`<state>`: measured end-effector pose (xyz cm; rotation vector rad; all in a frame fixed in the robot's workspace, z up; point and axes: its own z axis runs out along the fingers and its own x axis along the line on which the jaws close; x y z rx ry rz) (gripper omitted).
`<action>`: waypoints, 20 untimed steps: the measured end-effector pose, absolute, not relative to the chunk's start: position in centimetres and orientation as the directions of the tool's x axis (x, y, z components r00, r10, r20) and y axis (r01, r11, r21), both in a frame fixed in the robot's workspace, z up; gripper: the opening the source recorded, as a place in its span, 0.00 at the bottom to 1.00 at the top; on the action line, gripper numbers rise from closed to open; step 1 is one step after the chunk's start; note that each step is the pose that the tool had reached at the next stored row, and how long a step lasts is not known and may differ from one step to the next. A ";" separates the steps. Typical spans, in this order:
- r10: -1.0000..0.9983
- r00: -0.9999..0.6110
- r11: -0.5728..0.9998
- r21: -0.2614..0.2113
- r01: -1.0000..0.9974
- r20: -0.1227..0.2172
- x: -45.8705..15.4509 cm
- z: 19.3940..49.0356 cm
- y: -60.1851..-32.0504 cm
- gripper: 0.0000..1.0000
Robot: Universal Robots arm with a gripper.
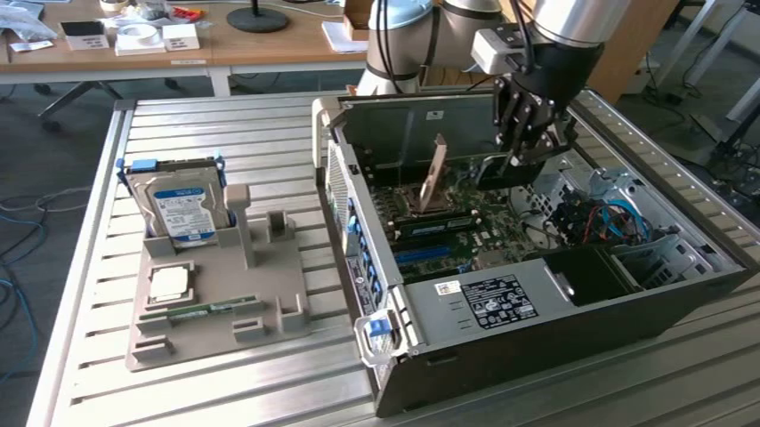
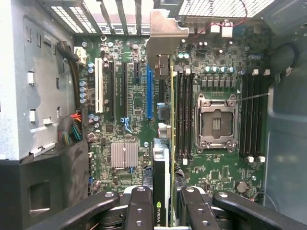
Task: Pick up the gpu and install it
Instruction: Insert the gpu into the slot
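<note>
My gripper [image 1: 522,158] is clamped on the gpu [image 2: 162,179]; card sits edge-on betw my fingers [image 2: 139,207], upright over the mobo [image 2: 136,103] inside the PC case [image 1: 535,342], approx 1 o'clock in ext view; hard drive [image 1: 178,205] stands at 9 o'clock.

gpu [image 2: 162,163] gripped end cut off at wrist view's edge, between claw [image 2: 164,192] fingers.
</note>
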<state>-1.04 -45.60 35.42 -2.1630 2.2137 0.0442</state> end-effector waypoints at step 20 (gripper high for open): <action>-0.998 -0.023 0.023 -0.012 -1.000 -0.053 -1.9 34.9 -46.5 0.27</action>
